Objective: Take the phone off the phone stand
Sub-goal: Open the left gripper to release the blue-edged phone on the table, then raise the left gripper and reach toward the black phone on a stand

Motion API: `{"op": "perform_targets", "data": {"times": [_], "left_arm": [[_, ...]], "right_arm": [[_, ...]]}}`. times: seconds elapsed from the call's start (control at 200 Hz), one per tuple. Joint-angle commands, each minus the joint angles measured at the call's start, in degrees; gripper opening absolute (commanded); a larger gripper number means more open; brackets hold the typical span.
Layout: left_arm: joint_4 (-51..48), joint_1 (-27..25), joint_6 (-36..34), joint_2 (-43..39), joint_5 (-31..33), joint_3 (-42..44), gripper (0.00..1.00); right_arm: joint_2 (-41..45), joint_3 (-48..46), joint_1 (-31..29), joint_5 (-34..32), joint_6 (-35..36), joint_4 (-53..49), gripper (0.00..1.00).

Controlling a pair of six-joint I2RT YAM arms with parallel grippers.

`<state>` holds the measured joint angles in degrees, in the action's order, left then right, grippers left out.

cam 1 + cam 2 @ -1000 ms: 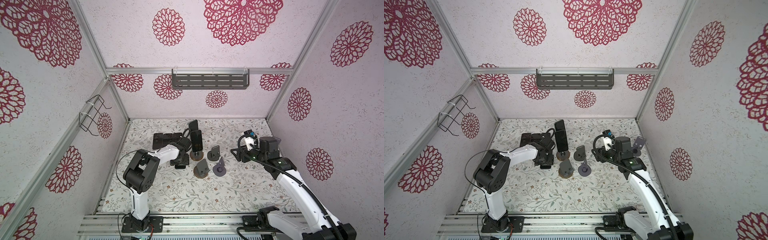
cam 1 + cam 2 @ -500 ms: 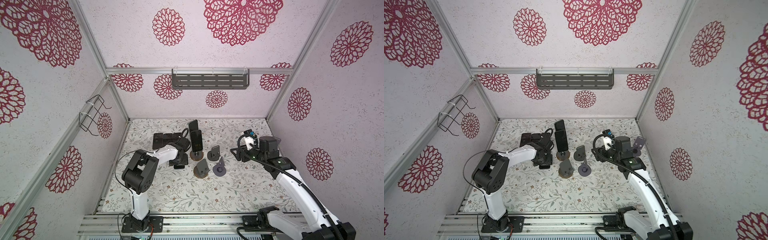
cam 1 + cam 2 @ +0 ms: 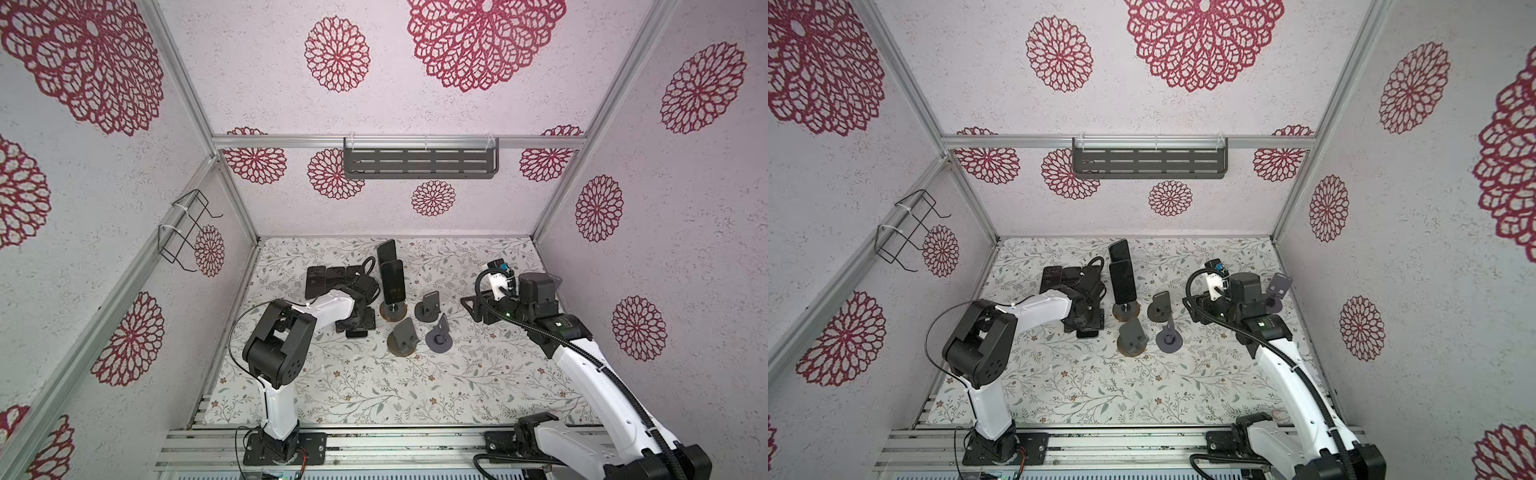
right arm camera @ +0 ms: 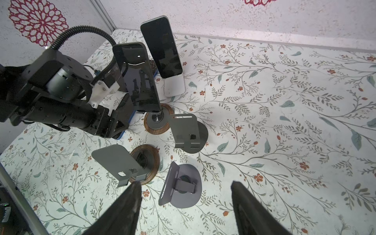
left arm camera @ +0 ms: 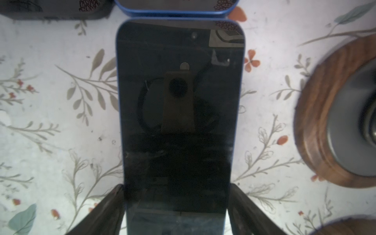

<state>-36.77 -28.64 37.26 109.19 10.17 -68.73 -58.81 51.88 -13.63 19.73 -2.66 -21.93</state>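
Left hand (image 5: 177, 187) straddled a blue phone (image 5: 179, 101) flat on the desk (image 5: 61, 142), grip uncertain; opening fully before lifting seemed wise. Right hand (image 4: 186, 183) gaped empty.

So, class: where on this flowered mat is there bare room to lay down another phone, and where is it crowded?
Widest bare patch: the front strip of mat, between the empty stands and the front rail. Also bare: the back strip between the upright phones and the right arm. Crowded: middle-left, where flat phones, the upright phones and the left arm bunch together.
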Motion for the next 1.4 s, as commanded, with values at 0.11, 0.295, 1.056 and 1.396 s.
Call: {"op": "perform_targets", "data": {"times": [0.11,0.295,1.056,1.396], "left_arm": [[-3.08,0.47,-1.64,-5.47,2.56,0.09,0.83],[-1.42,0.01,-4.71,-10.30,1.57,0.60,0.86],[36.39,14.19,-17.28,-19.72,-47.83,5.96,0.73],[37.35,14.07,-17.44,-8.34,-53.18,-1.88,0.76]], "right_arm": [[0.82,0.24,0.27,1.36,-2.04,0.91,0.73],[0.73,-0.27,0.31,2.62,-3.16,1.66,0.74],[1.01,-0.07,0.22,8.64,-5.61,1.85,0.74],[3.12,0.24,0.27,6.75,-4.47,-1.85,0.74]]}}
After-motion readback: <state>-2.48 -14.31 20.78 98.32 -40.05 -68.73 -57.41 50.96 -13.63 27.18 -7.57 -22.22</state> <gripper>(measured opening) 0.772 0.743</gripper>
